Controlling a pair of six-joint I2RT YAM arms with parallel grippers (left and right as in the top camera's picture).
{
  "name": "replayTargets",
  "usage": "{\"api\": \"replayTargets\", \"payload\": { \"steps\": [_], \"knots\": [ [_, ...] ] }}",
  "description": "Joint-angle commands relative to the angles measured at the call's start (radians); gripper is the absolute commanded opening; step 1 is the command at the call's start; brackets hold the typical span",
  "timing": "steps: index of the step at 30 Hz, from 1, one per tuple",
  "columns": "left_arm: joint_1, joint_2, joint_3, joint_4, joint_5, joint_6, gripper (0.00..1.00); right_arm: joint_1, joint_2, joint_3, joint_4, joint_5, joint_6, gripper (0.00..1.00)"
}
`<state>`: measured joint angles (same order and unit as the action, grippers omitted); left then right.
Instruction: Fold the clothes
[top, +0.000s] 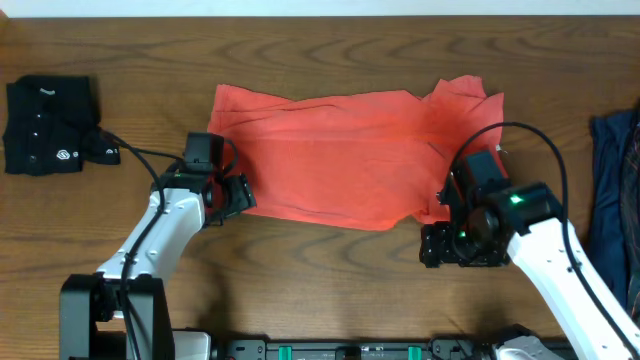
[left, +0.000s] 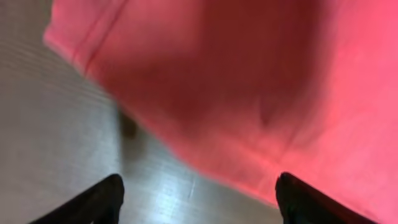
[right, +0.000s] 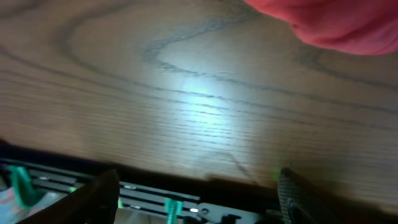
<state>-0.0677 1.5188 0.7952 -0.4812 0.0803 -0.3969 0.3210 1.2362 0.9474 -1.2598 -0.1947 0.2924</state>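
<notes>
The coral-red T-shirt (top: 340, 155) lies folded into a wide band across the middle of the table. My left gripper (top: 232, 195) is at its lower left edge. In the left wrist view the left gripper (left: 199, 199) is open over bare wood, the red cloth (left: 249, 87) just ahead of its fingers (left: 102, 202). My right gripper (top: 455, 245) sits just off the shirt's lower right corner. In the right wrist view the right gripper (right: 198, 196) is open and holds nothing, with the red cloth (right: 336, 22) at the top right.
A folded black buttoned shirt (top: 45, 125) lies at the far left. A dark blue garment (top: 612, 200) lies at the right edge. The table's front edge and a metal rail (right: 186, 205) lie close under the right gripper.
</notes>
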Motion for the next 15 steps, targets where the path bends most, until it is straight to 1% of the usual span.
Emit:
{"api": "replayTargets", "payload": {
  "steps": [1, 5, 7, 9, 10, 11, 12, 13, 14, 15],
  "knots": [
    [0.027, 0.022, -0.034, 0.061, -0.009, -0.045, 0.83, 0.007, -0.027, -0.009, -0.001, -0.039, 0.036, 0.8],
    [0.076, 0.084, -0.04, 0.126, -0.012, -0.056, 0.84, 0.008, -0.028, -0.009, -0.01, -0.047, 0.036, 0.81],
    [0.108, 0.123, -0.04, 0.133, -0.01, -0.082, 0.85, 0.008, -0.028, -0.009, -0.016, -0.047, 0.036, 0.81],
    [0.129, 0.154, -0.04, 0.139, -0.008, -0.084, 0.84, 0.008, -0.028, -0.009, -0.022, -0.047, 0.036, 0.81],
    [0.138, 0.169, -0.04, 0.144, -0.008, -0.084, 0.84, 0.008, -0.028, -0.009, -0.024, -0.049, 0.036, 0.81],
    [0.147, 0.183, -0.04, 0.151, -0.008, -0.084, 0.79, 0.008, -0.028, -0.009, -0.024, -0.05, 0.037, 0.81],
    [0.155, 0.197, -0.04, 0.158, -0.008, -0.084, 0.72, 0.008, -0.028, -0.009, -0.026, -0.05, 0.037, 0.81],
    [0.161, 0.206, -0.04, 0.163, -0.004, -0.084, 0.57, 0.008, -0.028, -0.009, -0.027, -0.05, 0.037, 0.81],
    [0.166, 0.211, -0.04, 0.166, 0.005, -0.084, 0.36, 0.008, -0.028, -0.009, -0.027, -0.051, 0.037, 0.81],
    [0.17, 0.213, -0.04, 0.17, 0.014, -0.084, 0.23, 0.008, -0.028, -0.009, -0.027, -0.054, 0.037, 0.81]
  ]
}}
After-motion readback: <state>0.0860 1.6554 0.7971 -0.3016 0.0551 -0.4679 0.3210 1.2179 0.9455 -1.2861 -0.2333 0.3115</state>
